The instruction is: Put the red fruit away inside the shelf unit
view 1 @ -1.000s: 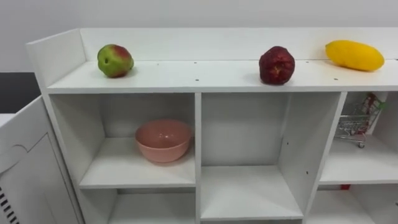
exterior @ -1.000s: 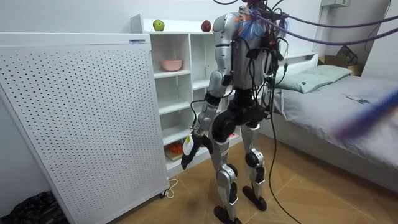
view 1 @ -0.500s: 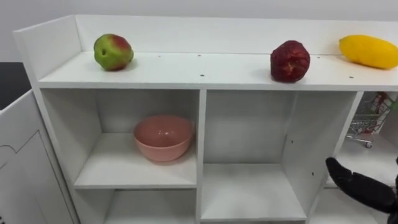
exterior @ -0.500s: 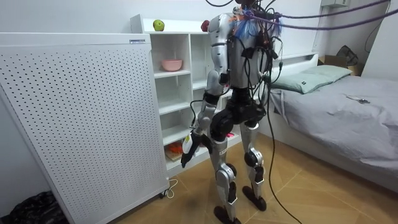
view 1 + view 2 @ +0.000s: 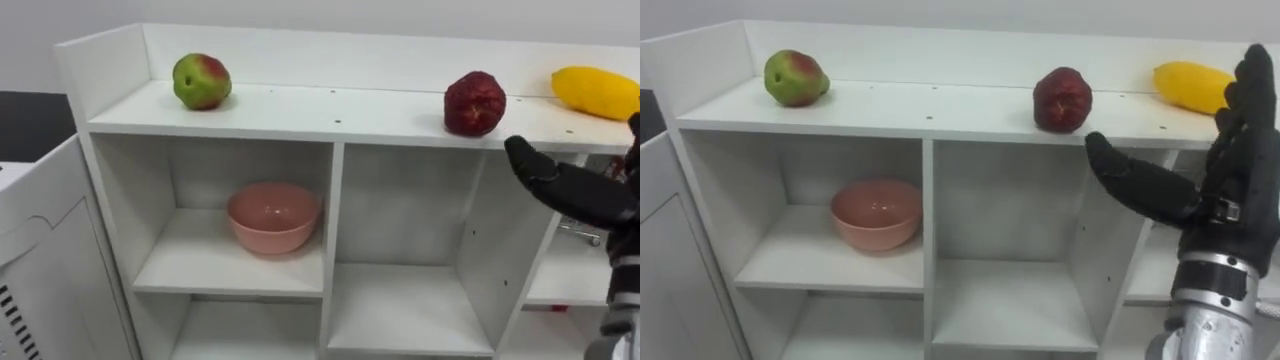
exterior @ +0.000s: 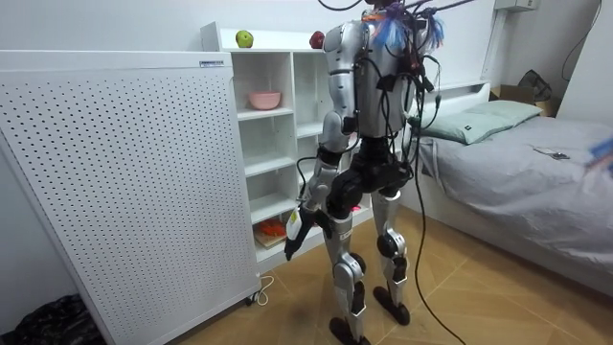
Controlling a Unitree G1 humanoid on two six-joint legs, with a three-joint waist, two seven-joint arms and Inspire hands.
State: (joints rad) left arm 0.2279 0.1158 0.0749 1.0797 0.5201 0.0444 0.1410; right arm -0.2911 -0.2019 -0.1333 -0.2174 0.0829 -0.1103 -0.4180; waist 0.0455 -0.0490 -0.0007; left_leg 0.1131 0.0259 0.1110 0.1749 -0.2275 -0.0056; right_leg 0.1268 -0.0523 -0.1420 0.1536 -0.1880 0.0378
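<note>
Right eye view: right hand (image 5: 1240, 175) is raised at the right edge of frame, fingers (image 5: 1252, 85) straight and released, thumb stretched toward frame centre, holding nothing. All three fruits sit on the closet (image 5: 930, 108) top shelf: green-red fruit (image 5: 794, 78) upper left, dark red fruit (image 5: 1062, 99) right of centre, yellow fruit (image 5: 1188, 86) upper right, its far end behind the fingers. Pink bowl (image 5: 876, 213) sits in the left compartment below. Room view: robot stands facing the closet, left hand (image 6: 295, 228) hangs by its thigh at lower centre; can't tell its fingers.

Bare shelf (image 5: 330, 108) between apple (image 5: 201, 81), red fruit (image 5: 474, 102)
</note>
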